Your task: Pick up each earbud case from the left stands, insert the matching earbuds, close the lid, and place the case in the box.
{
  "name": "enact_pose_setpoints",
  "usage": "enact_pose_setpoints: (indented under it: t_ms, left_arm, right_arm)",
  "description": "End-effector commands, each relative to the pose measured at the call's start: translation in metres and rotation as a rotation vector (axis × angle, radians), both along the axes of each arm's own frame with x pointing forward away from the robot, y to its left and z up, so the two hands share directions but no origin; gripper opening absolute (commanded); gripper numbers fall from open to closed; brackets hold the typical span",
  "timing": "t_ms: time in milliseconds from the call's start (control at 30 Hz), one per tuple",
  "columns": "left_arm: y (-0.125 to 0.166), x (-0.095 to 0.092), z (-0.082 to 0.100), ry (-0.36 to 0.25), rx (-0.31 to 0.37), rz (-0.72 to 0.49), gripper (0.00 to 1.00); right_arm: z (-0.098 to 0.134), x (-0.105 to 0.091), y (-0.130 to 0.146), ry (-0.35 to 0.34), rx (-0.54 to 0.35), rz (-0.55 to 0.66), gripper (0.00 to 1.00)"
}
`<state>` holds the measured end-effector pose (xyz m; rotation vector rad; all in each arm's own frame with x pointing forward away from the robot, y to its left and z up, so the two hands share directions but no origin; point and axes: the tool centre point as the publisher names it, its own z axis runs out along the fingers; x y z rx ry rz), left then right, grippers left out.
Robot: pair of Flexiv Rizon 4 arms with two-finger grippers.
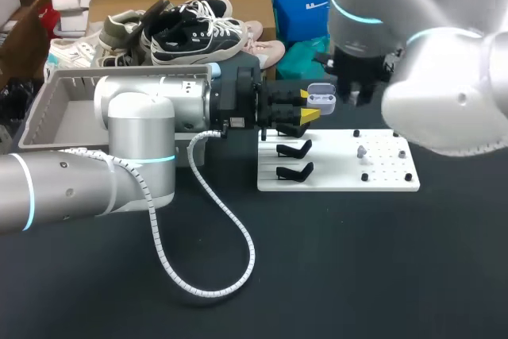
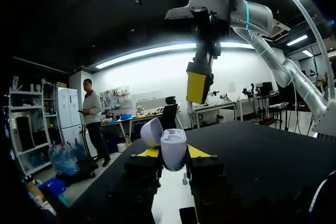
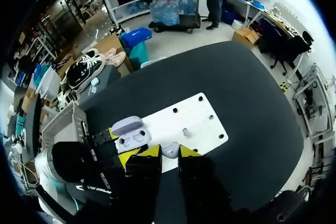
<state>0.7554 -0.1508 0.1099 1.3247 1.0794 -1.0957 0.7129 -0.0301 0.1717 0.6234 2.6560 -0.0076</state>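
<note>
Earbud case [image 1: 321,99], lid open, sits clamped between your left gripper's [image 2: 174,153] yellow tips, raised beside the white board [image 1: 381,172]. Your right gripper [image 3: 169,153] hangs just above it. A small pale piece [image 3: 170,149] is held between its tips.

Robotics lab: arms [image 1: 135,144], black table [image 1: 357,260]
</note>
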Motion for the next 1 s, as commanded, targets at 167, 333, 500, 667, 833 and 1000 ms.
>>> enact_pose_setpoints:
  t_ms: [167,333,500,667,833,1000]
  left_arm:
    - [0.0,0.0,-0.001,-0.001,-0.002,0.0,0.0]
    - [0.0,0.0,-0.001,-0.001,-0.002,0.0,0.0]
    - [0.0,0.0,-0.001,-0.001,-0.002,0.0,0.0]
    - [0.0,0.0,-0.001,-0.001,-0.002,0.0,0.0]
    - [0.0,0.0,-0.001,-0.001,-0.002,0.0,0.0]
    - [0.0,0.0,-0.001,-0.001,-0.002,0.0,0.0]
  right_arm:
    - [0.002,0.009,0.011,0.03,-0.018,-0.039,0.0]
    - [-0.001,0.012,0.021,0.027,-0.009,-0.028,0.0]
    - [-0.004,0.019,0.029,0.028,-0.005,-0.018,0.0]
    - [-0.003,0.022,0.032,0.023,-0.004,-0.015,0.0]
    - [-0.003,0.023,0.034,0.023,-0.006,-0.009,0.0]
    - [-0.008,0.024,0.036,0.03,-0.003,-0.006,0.0]
